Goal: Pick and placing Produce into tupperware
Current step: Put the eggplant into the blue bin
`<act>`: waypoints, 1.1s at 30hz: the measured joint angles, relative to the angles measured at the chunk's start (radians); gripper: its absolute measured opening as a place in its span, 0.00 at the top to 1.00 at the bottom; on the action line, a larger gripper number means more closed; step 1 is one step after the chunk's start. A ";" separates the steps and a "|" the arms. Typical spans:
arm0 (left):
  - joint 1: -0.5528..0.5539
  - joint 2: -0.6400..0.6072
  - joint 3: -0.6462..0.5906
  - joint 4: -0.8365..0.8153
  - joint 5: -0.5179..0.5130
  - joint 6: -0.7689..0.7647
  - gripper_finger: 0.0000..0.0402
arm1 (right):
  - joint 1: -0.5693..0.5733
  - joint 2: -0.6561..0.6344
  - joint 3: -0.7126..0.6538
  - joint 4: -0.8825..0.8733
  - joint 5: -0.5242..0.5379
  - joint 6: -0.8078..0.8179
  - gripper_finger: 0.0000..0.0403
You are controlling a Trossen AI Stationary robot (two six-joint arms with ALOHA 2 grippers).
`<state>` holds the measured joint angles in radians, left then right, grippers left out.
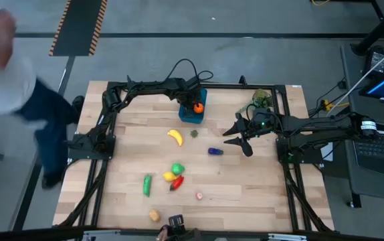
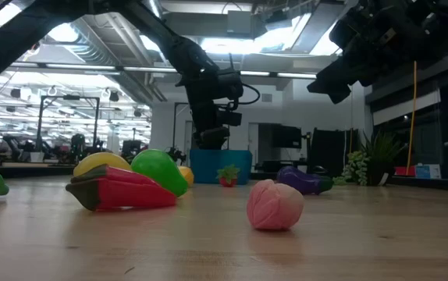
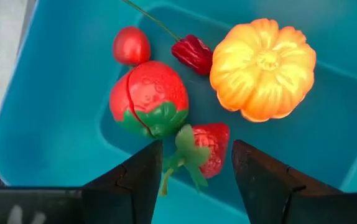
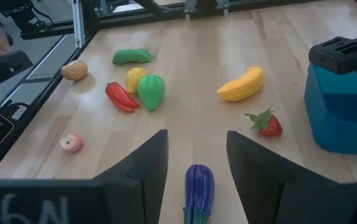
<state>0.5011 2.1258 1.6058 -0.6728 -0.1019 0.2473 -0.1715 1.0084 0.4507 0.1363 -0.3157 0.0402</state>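
The teal tub (image 1: pixel 190 115) stands at the table's far middle. It holds an orange fruit (image 3: pixel 262 68), a large strawberry (image 3: pixel 148 98), a small tomato (image 3: pixel 130 45), a red chili (image 3: pixel 192 53) and a small strawberry (image 3: pixel 208 148). My left gripper (image 3: pixel 194 177) hangs open over the tub, above the small strawberry, without touching it. My right gripper (image 1: pixel 237 138) is open and raised above the table (image 2: pixel 341 78). The purple eggplant (image 4: pixel 198 186) lies on the table below its fingers. Banana (image 1: pixel 174 136), a strawberry (image 1: pixel 195 133) and more produce lie loose on the table.
A green pepper (image 1: pixel 178 168), lemon (image 1: pixel 168 176), red pepper (image 1: pixel 176 183), cucumber (image 1: pixel 147 185), pink piece (image 1: pixel 199 196) and brown piece (image 1: pixel 154 215) lie toward the near edge. A leafy sprig (image 1: pixel 261 99) sits at the far right. A person (image 1: pixel 5 73) stands beyond the far left corner.
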 joint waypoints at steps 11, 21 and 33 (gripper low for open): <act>-0.042 -0.098 0.129 -0.250 -0.041 -0.033 0.53 | 0.000 0.009 0.000 0.003 0.000 -0.024 0.59; -0.139 -0.272 0.112 -0.223 -0.035 -0.059 0.53 | 0.000 0.046 0.000 0.001 0.000 -0.023 0.59; -0.277 -0.688 -0.389 0.113 -0.036 -0.153 0.53 | 0.000 0.045 0.000 0.089 0.000 -0.022 0.59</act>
<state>0.2242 1.4377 1.2168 -0.5599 -0.1378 0.0941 -0.1715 1.0538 0.4509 0.2258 -0.3159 0.0182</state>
